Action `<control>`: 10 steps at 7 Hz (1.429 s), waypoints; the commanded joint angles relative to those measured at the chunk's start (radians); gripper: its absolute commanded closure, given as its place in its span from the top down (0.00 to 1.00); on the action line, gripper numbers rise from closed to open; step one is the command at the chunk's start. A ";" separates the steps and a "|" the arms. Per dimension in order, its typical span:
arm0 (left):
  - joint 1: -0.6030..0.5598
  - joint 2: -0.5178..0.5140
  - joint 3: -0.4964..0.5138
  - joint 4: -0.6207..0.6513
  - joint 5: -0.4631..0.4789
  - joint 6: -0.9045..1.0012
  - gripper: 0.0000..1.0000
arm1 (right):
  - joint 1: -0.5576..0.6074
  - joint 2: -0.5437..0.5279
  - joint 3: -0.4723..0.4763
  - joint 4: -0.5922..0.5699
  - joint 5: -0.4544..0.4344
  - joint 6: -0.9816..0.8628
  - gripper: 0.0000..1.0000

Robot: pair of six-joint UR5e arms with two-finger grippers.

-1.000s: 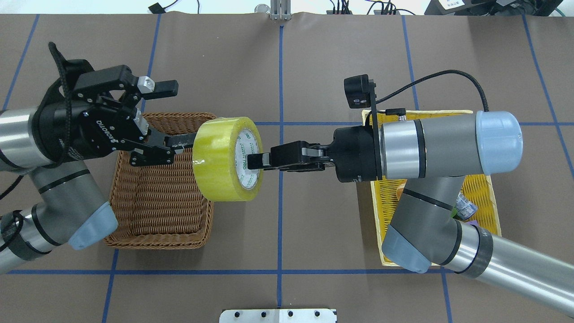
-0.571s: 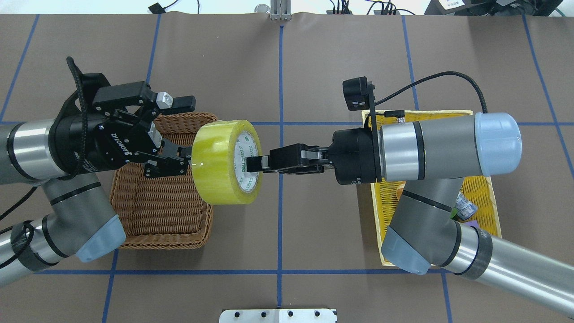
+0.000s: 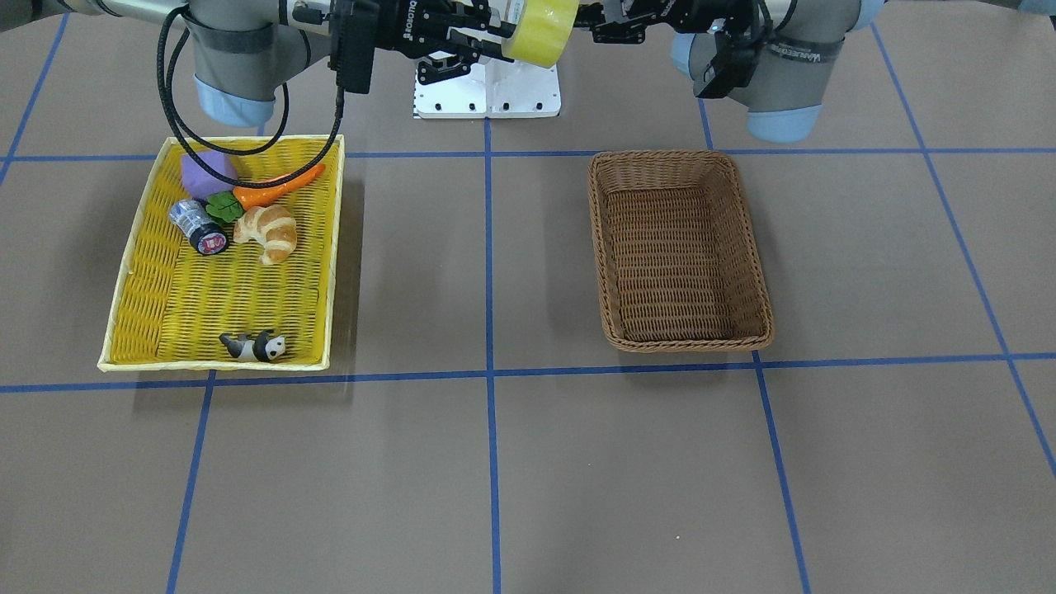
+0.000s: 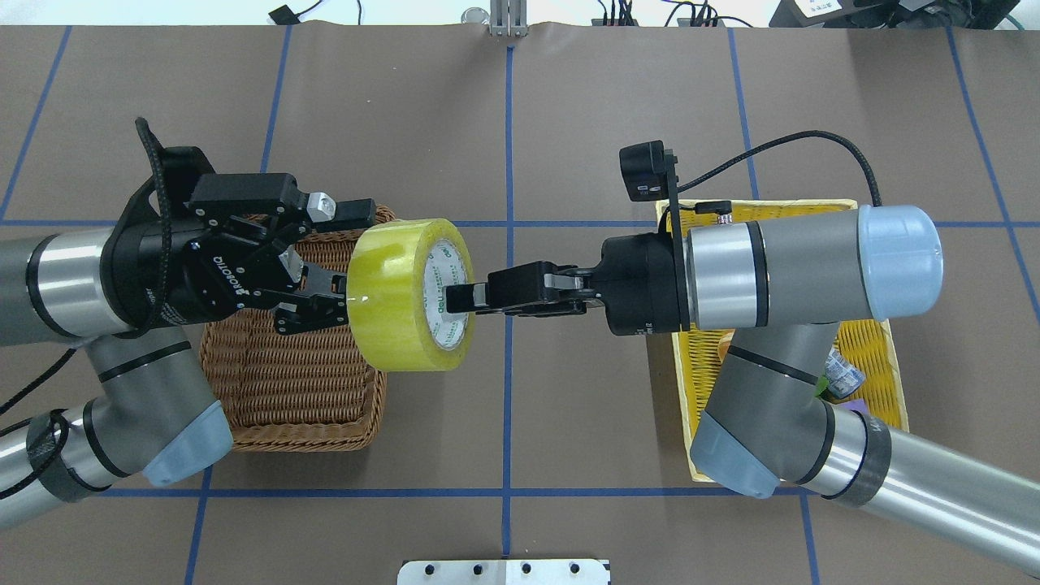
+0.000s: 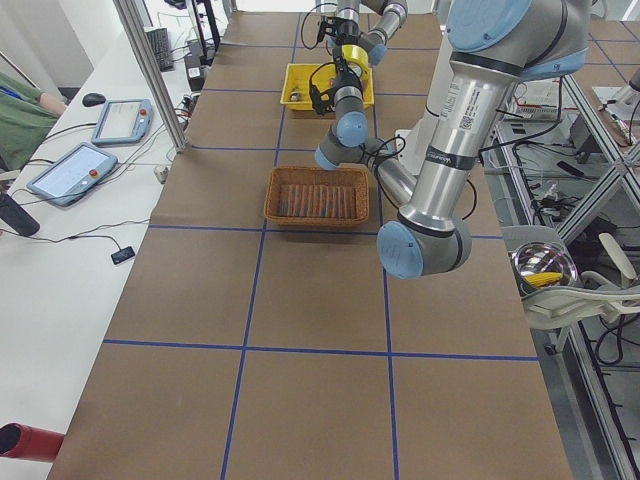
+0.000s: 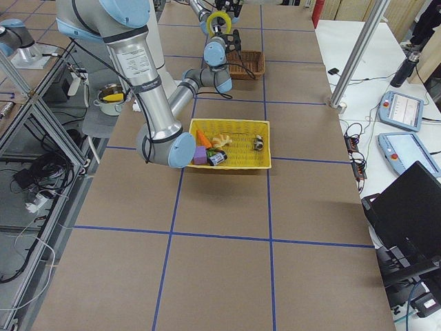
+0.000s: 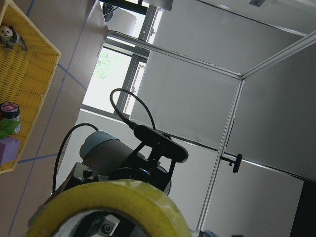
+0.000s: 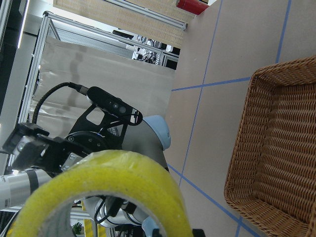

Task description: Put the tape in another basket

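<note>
Closest under the overhead camera, the tape (image 4: 410, 294) hangs in the air on edge, its core facing the right gripper (image 4: 459, 296), whose fingers pinch the roll's wall, 1 of them inside the core. The left gripper (image 4: 329, 296) meets the roll's other side. Its fingers are in view beside the roll, still wide open; I cannot tell whether they are closing. Below on the table, the wicker basket (image 4: 284, 390) has its inner rim overlapped by the roll. Beyond, the yellow tray (image 4: 881, 357) holds a croissant (image 3: 266, 232) and a carrot (image 3: 276, 187).

Bright, even overhead light; soft, faint shadows.
</note>
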 commanded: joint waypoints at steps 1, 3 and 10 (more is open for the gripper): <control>0.004 0.000 -0.004 -0.002 -0.001 0.000 0.69 | 0.000 0.000 -0.001 0.000 0.000 0.000 0.00; 0.004 0.000 -0.006 -0.003 -0.001 0.000 0.64 | 0.000 0.000 -0.003 0.000 -0.002 -0.002 0.03; 0.010 0.008 -0.013 -0.006 -0.013 0.000 0.00 | 0.038 -0.027 0.023 -0.008 0.024 0.083 1.00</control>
